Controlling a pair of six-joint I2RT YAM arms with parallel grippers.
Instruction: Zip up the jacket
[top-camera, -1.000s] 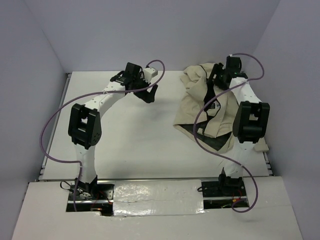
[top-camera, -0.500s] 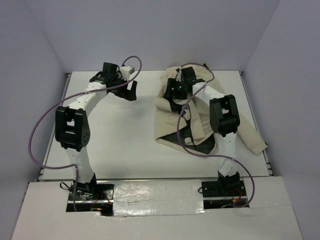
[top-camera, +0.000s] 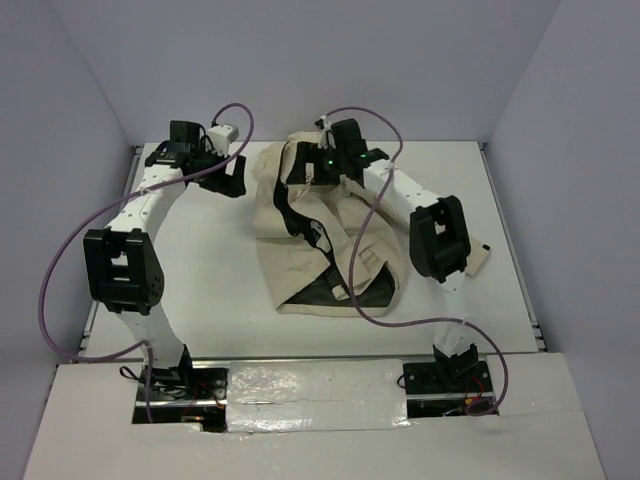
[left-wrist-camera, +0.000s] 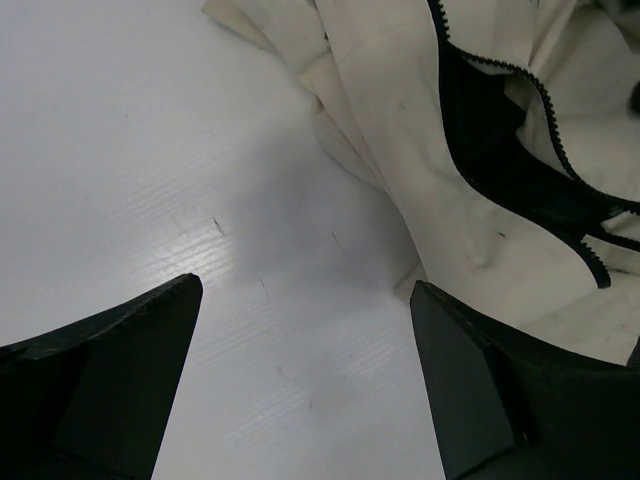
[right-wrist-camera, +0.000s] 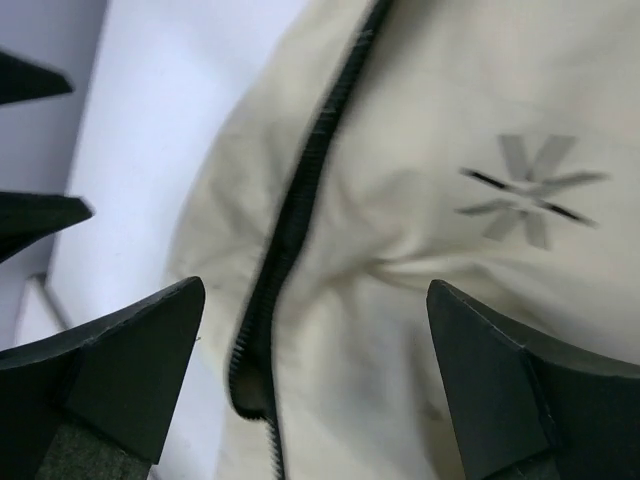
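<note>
Top external view shows the large cream-beige fabric jacket with dark lining (top-camera: 320, 240) lying crumpled and unzipped on the white table (top-camera: 200, 280), right of centre. Its front falls open so the lining shows near the hem.

The right claw (top-camera: 308, 178) hovers over the jacket's far, bunched-up end. In the right wrist view, this claw (right-wrist-camera: 315, 290) is spread wide and holds nothing. Below it lie the dark zipper edge (right-wrist-camera: 300, 200) and the small grey star-like chest logo (right-wrist-camera: 530, 190).

The left claw (top-camera: 228, 175) is also spread and empty. In the left wrist view, it (left-wrist-camera: 305, 290) hangs over bare table just beside the jacket's edge, with a second run of dark zipper teeth (left-wrist-camera: 552, 125) curling away at upper right.

I judge the task is barely begun, since the two zipper halves lie apart and twisted. The slider cannot be made out in any view; it may be buried in the folds.

- **Grabbing the wrong thing:** a claw closing here could take loose cloth rather than the zipper tape.
- **Dragging the jacket:** a pull from one side, with nothing pinning the hem, would likely slide the whole jacket across the smooth table.
- **Jamming the zipper:** fabric caught in the teeth could stop the zip once it starts.
</note>
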